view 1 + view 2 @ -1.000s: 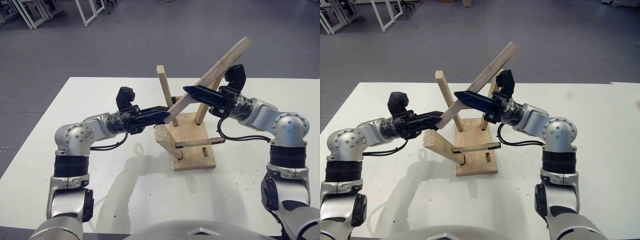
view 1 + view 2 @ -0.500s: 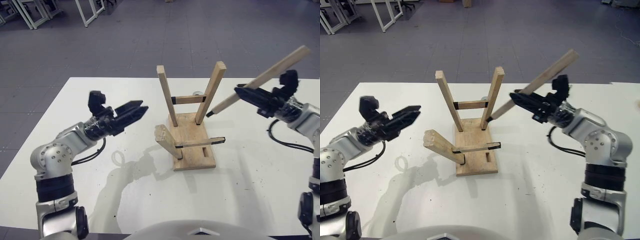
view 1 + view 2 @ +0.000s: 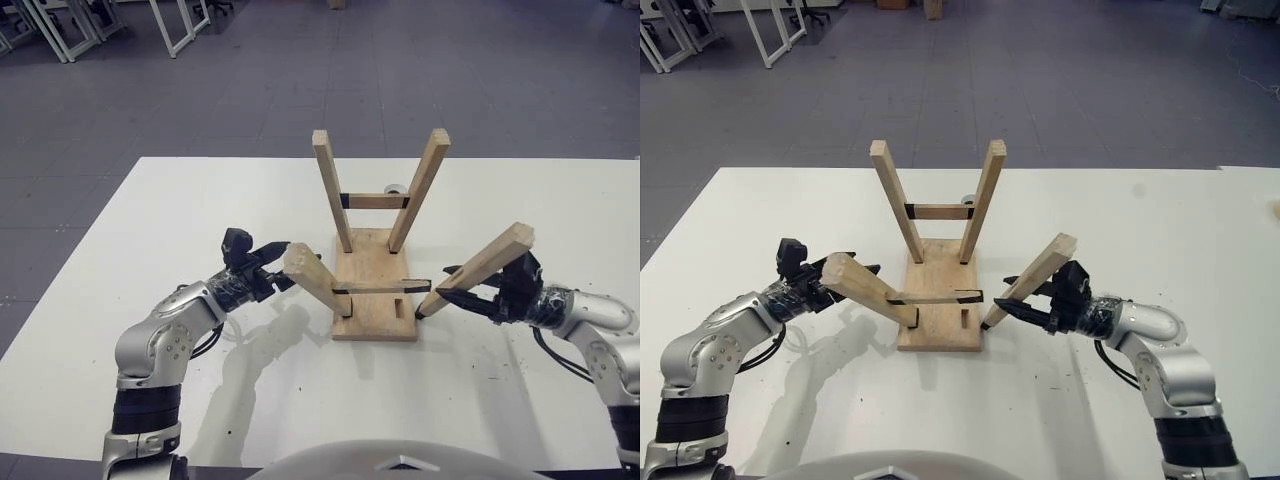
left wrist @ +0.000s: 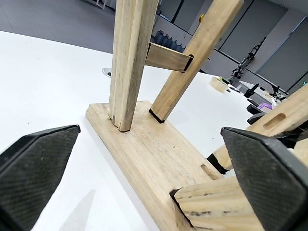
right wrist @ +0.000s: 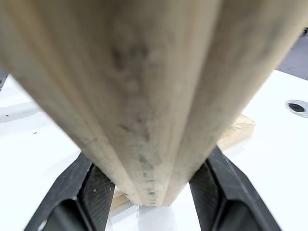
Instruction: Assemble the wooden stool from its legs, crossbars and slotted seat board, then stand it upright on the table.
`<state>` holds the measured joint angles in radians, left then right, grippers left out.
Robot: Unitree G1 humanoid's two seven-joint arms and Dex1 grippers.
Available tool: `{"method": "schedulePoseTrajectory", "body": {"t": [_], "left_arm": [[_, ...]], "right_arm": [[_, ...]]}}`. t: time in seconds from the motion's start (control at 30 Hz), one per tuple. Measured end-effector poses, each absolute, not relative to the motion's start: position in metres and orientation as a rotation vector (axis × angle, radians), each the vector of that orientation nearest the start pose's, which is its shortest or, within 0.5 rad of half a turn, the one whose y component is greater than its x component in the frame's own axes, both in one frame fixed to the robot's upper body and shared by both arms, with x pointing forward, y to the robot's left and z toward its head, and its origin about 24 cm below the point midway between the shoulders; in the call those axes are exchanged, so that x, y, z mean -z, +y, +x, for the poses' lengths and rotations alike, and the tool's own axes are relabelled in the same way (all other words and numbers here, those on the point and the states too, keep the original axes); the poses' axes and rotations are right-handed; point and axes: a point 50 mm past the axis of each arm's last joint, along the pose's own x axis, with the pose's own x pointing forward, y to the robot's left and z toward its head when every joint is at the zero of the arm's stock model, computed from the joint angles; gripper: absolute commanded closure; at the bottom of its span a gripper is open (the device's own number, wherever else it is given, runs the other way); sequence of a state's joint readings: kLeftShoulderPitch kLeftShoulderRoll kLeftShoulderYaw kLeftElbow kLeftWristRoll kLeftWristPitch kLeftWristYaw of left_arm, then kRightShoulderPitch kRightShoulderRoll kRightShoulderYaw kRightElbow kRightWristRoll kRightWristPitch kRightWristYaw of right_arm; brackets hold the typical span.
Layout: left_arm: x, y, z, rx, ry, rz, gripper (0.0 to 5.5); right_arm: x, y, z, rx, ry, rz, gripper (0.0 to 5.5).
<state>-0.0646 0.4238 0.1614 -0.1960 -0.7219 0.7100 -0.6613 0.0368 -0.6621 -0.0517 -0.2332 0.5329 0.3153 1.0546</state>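
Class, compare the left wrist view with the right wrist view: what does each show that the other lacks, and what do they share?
Left wrist view: two upright legs joined by a crossbar, set in the seat board. Right wrist view: that arm's fingers clamped on a loose leg, close up. Shared: that leg, the seat board and the white table.

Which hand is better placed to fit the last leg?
Right. The right hand grips the loose leg, whose lower end is by the near right corner of the board; the left hand is open by the tilted leg.
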Motion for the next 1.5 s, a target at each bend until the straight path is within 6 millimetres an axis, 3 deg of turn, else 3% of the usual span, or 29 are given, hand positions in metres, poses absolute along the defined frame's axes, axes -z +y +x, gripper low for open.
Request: {"method": "schedulePoseTrajectory", "body": {"t": [0.2, 0.53, 0.67, 0.87, 1.07, 1.5], "left_arm": [[-0.074, 0.200, 0.246, 0.670, 0.307, -0.374, 0.00], [-0.053, 0.220, 0.259, 0.448, 0.352, -0.305, 0.00], [-0.051, 0.222, 0.262, 0.434, 0.359, -0.293, 0.00], [-0.053, 0.220, 0.266, 0.439, 0.353, -0.285, 0.00], [-0.052, 0.221, 0.266, 0.438, 0.360, -0.285, 0.00], [-0.055, 0.216, 0.265, 0.409, 0.332, -0.299, 0.00]], "right_arm": [[-0.095, -0.177, 0.209, -1.180, 0.160, -0.021, 3.48], [-0.123, -0.163, 0.207, -1.222, 0.025, -0.068, 3.48], [-0.110, -0.153, 0.199, -1.235, 0.051, -0.033, 3.48], [-0.091, -0.156, 0.198, -1.181, 0.044, -0.038, 3.48], [-0.084, -0.159, 0.200, -1.179, 0.025, -0.049, 3.48], [-0.103, -0.138, 0.199, -1.216, 0.093, -0.354, 3.48]]}}
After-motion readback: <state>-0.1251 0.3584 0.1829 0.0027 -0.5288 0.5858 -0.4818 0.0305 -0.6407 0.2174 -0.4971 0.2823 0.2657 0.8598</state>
